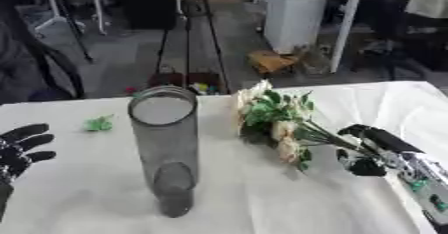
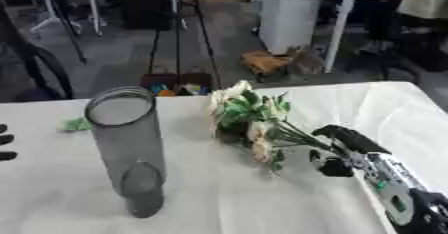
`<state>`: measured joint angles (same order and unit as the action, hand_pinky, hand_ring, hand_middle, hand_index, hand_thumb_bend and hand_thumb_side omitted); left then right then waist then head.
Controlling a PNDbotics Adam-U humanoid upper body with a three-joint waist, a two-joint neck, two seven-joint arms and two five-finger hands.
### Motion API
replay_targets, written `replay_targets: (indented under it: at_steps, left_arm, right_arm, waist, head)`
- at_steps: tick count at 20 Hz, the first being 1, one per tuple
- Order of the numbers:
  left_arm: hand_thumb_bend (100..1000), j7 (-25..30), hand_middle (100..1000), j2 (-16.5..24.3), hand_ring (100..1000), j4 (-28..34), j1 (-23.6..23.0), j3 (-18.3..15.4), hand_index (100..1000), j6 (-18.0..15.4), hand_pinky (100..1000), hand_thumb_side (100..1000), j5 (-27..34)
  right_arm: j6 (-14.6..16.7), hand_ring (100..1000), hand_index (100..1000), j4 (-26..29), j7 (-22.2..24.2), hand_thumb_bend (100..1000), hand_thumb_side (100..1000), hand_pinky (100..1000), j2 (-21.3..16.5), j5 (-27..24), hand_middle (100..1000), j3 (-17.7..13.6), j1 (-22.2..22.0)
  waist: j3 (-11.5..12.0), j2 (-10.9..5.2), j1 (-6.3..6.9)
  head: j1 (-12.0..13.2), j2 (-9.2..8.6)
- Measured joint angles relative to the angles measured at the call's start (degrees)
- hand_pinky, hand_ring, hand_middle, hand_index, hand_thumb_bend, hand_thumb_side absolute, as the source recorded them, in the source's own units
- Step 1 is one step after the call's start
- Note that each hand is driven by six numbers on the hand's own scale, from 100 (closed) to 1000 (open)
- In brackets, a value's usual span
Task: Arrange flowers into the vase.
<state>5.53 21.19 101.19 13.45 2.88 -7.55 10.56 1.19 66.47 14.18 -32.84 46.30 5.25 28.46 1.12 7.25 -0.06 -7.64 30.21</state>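
Left hand (image 1: 19, 150): held open at the left edge, fingers spread and relaxed.
Right hand (image 1: 372, 150): fingers (image 1: 378, 137) and thumb open around flower stems.

Black left hand (image 1: 22, 150): cut off at left edge. Small green scrap (image 1: 99, 123) on white surface (image 1: 79, 193): unidentifiable. Flower stem ends: hidden inside black right hand (image 1: 372, 150).

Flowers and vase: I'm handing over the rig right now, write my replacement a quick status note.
Right hand: open around the flower stems, bunch of flowers lying on the table right of the vase, blooms pointing towards it.
Left hand: open, idle at the left edge.
Vase: upright mid-table on the white cloth, nothing in it.
A small green bit lies left of the vase.
Done: flowers reached.
Left: grasp, lift, turn stems down, lower into the vase.
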Motion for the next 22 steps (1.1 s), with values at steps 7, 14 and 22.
replay_targets:
  at_steps: [7,14,22]
  left_arm:
    - [1000,0.1,798,0.0,830,0.0,0.0,0.0,826,0.1,757,771,0.0]
    - [1000,0.1,797,0.0,830,0.0,0.0,0.0,826,0.1,757,771,0.0]
    - [1000,0.2,797,0.0,830,0.0,0.0,0.0,825,0.2,757,771,0.0]
  right_arm:
    - [0.0,910,920,-1.5,-0.4,123,412,856,0.3,0.5,889,-0.4,0.4]
    - [-0.2,909,920,-2.5,-0.8,119,411,854,0.4,0.6,887,-0.7,0.9]
    - [-0.4,909,920,-3.9,-1.2,114,414,854,0.5,1.0,887,-1.1,1.5]
  waist:
    - [0.2,0.0,0.03]
    - [0.3,0.0,0.17]
    - [0.4,0.0,0.33]
  head:
    - [0.0,0.01]
    - [-0.1,0.01]
    - [-0.1,0.01]
